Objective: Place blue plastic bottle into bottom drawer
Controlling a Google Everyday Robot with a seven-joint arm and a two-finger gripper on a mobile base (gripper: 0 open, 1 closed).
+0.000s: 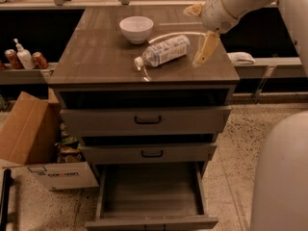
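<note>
The blue plastic bottle lies on its side on the grey cabinet top, white cap pointing front-left. My gripper hangs just to the right of the bottle's base, a little above the top. It is open: one pale finger points down beside the bottle and the other sits further back. It holds nothing. The bottom drawer is pulled out and shows a bare grey inside.
A white bowl stands behind the bottle. The two upper drawers are partly pulled out. A cardboard box sits on the floor at left. Red cans and a white pump bottle stand on the left shelf.
</note>
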